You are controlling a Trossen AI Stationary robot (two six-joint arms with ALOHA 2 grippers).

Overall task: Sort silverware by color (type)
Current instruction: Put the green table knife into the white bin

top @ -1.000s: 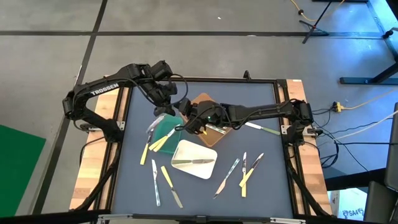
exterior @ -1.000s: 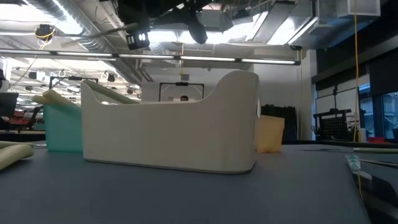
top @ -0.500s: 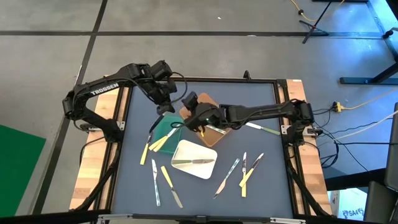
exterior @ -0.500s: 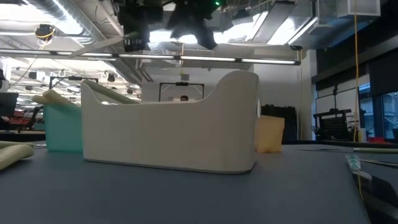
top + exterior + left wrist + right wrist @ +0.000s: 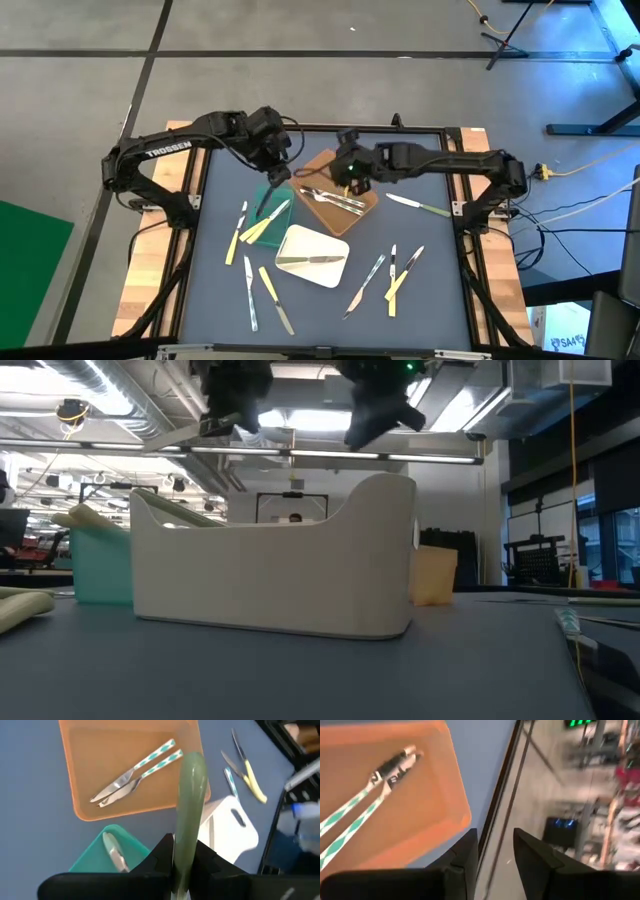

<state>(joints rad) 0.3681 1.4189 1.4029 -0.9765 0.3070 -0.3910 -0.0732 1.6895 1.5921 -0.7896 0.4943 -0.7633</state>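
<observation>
The left pincer is clamped on a pale green-handled piece and hangs right over the green tray, near the middle of the tabletop. The handle's long axis runs straight out between the fingers, pointing toward the brown tray beside it. The right pincer, parted and empty, hangs over the brown tray's far edge, so the left arm is better placed for the drop.
</observation>
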